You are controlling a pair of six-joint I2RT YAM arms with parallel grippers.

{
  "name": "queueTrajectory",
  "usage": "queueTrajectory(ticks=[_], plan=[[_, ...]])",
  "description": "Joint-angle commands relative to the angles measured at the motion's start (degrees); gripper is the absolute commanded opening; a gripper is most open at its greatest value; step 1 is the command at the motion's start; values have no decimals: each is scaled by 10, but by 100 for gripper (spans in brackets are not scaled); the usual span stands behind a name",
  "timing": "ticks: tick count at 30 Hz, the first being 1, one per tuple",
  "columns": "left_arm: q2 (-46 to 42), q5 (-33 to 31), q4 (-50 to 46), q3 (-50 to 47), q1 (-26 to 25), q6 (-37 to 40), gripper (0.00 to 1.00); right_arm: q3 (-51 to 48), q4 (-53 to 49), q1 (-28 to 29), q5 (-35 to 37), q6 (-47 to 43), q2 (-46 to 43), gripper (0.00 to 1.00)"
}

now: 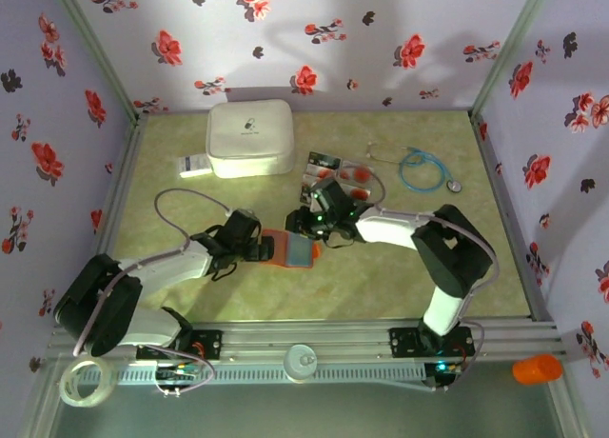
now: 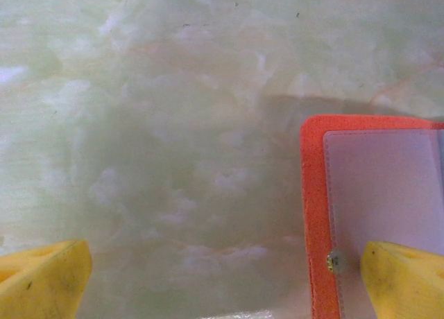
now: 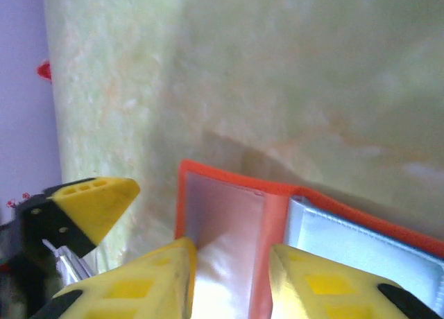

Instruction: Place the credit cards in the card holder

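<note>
Near the middle of the table, just ahead of the two arms, the card holder lies opened flat, its orange-red border framing a bluish-grey inside. From the left wrist camera you can see a clear pocket and a small metal stud on its left half. The left gripper sits at the holder's left edge with its yellow fingers spread as wide as they go; one is off to the side over the bare table and the other is over the pocket, with nothing held between them. The right gripper comes down at the holder's far side, its fingertips low over the pocket beside the fold. Its jaws stand partly apart, and I can make out nothing clamped in them. Behind the holder, well apart from it, the credit cards lie in a loose cluster. To the left of the cards sits a big white case with a barcode label beside it, and to their right lies a blue stethoscope.
</note>
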Motion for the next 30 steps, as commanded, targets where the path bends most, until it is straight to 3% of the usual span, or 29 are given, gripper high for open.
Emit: queueTrajectory(ticks=[1,8,16,30], plan=[[6,-30,-20,13,-8,13,100,60,-155,-17,69,-120,-38,40],[5,-37,-18,10,-11,14,100,188,-367,-30,243,-313,-16,43],[4,-40,-16,11,-10,18,100,306,-454,-39,292,-407,71,42],[7,-46,-12,14,-10,23,100,459,-529,-41,352,-456,206,33]])
